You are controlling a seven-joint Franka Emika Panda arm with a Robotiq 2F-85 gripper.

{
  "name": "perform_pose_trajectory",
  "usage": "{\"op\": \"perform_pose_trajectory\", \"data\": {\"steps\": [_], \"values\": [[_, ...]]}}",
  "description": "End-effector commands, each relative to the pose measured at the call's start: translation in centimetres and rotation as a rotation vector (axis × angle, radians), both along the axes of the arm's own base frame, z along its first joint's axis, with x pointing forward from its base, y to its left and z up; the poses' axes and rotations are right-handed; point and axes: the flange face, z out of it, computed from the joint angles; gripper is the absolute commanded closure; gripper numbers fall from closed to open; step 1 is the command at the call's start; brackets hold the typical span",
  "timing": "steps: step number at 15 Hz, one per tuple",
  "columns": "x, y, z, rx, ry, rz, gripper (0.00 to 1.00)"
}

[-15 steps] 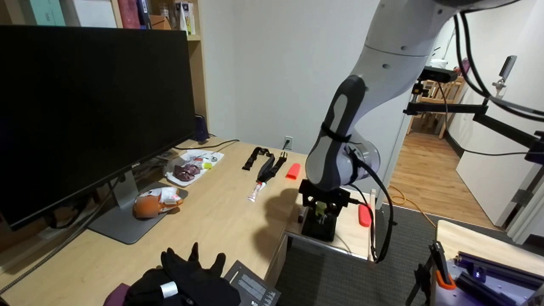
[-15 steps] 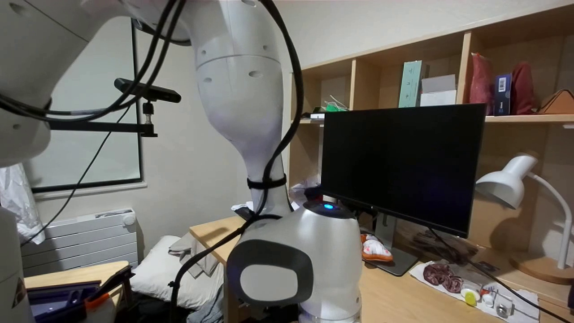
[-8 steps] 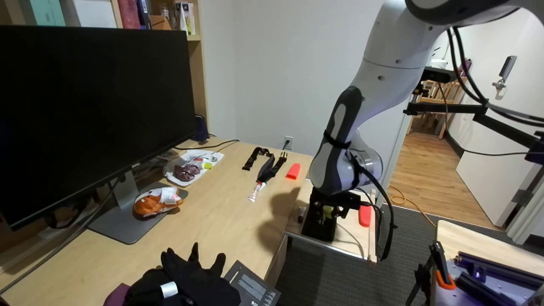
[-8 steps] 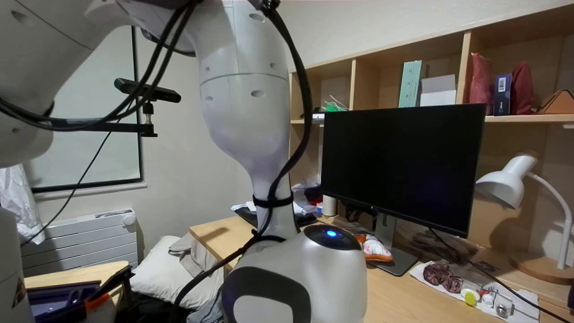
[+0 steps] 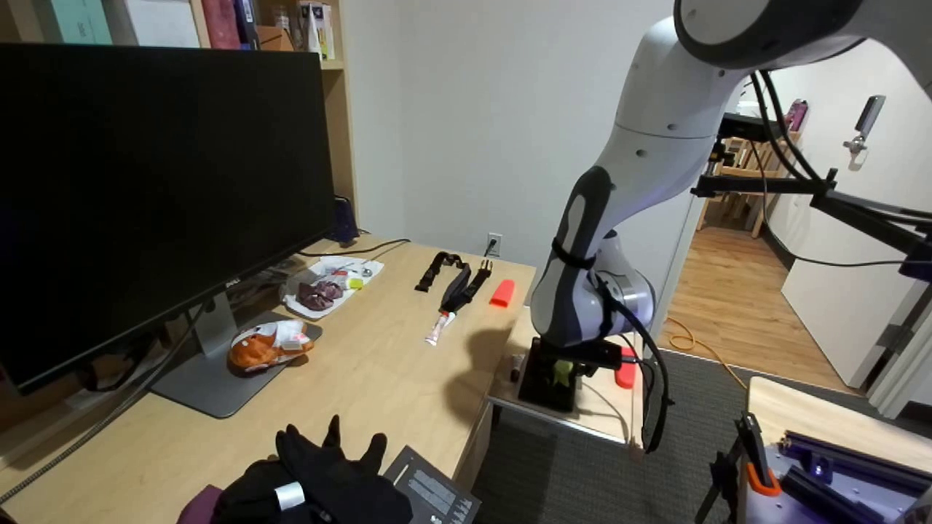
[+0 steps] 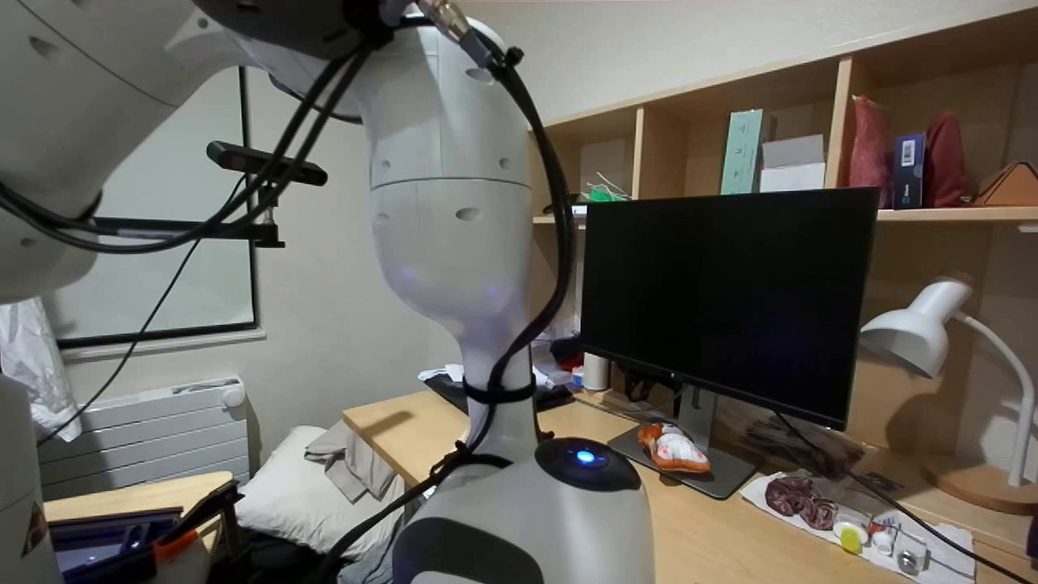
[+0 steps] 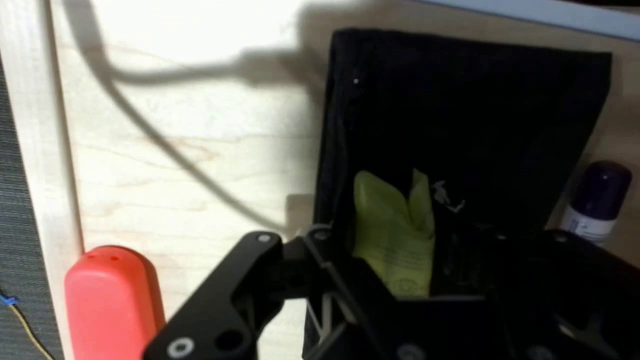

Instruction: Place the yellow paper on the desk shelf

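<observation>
Wrist view: gripper (image 7: 412,240) is opening to let go of the yellow paper (image 7: 392,230), over a black pouch (image 7: 470,110) lying on the shelf (image 7: 235,155) — contact beneath unclear. Carry judged done; remaining — finish the release, back off.

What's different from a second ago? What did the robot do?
The arm moved down in both exterior views, bringing the gripper lower over the desk shelf. The yellow paper went down with it and is now being let go as the gripper opens; nothing seems newly grabbed. The monitor, black glove and black flat thing stayed put.
</observation>
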Motion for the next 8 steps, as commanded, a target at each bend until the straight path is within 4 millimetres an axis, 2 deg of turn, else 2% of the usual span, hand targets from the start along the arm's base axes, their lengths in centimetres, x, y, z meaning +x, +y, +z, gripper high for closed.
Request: {"op": "perform_pose_trajectory", "data": {"steps": [1,5,6,8], "values": [[-0.1,-0.5,0.2,0.008,-0.03,0.005,0.31],[-0.6,-1.0,0.9,0.039,-0.029,-0.036,0.03],[-0.7,-1.2,1.2,0.044,-0.031,-0.048,0.0],[-0.8,-1.6,1.5,0.05,-0.033,-0.074,0.0]]}}
